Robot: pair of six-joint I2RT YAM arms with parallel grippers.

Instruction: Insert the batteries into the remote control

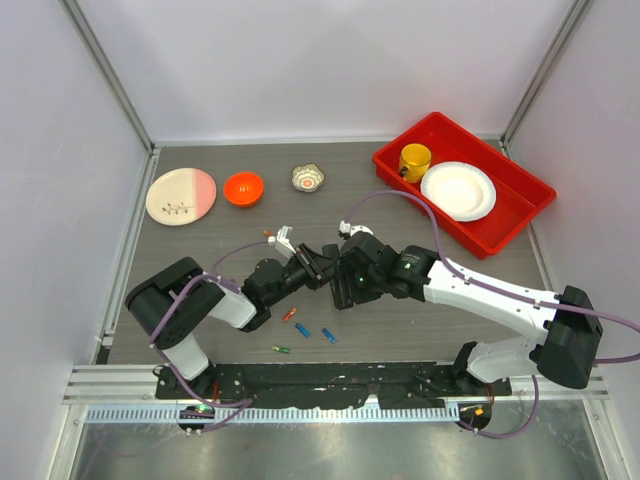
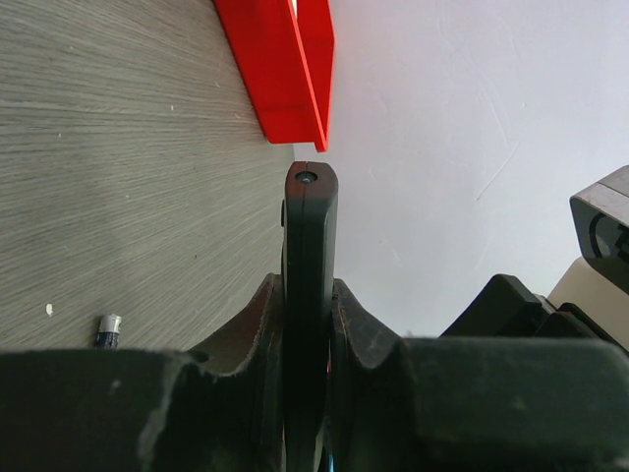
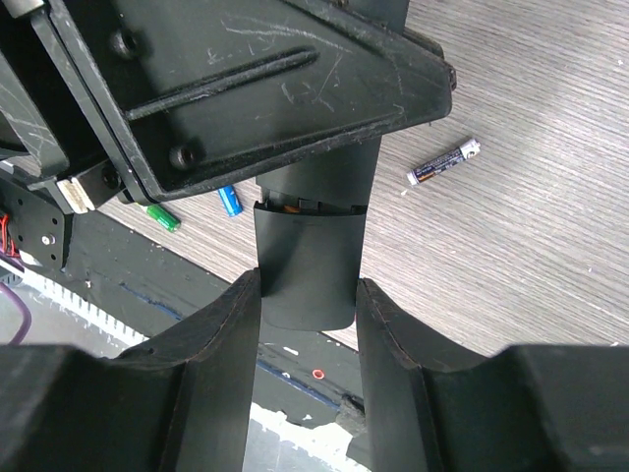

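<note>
The black remote control (image 2: 311, 246) hangs above the table middle, pinched edge-on in my left gripper (image 2: 310, 295), which is shut on it. My right gripper (image 3: 307, 285) faces it from the other side, its fingers (image 3: 221, 324) pressed against both sides of the remote's curved end (image 3: 307, 261). A thin seam with a bit of orange crosses the remote above that end. In the top view the two grippers (image 1: 305, 265) (image 1: 340, 272) meet nose to nose. Loose batteries lie on the table below them: orange (image 1: 289, 314), blue (image 1: 303, 330), blue (image 1: 328, 335), green (image 1: 281, 349). A dark battery (image 3: 444, 162) lies apart.
A red bin (image 1: 515, 200) at the back right holds a yellow cup (image 1: 414, 160) and a white plate (image 1: 458, 190). A pink-and-cream plate (image 1: 181, 195), an orange bowl (image 1: 243, 188) and a small patterned bowl (image 1: 308, 178) stand along the back. Small white bits (image 1: 284, 237) lie on the table to the right of the grippers.
</note>
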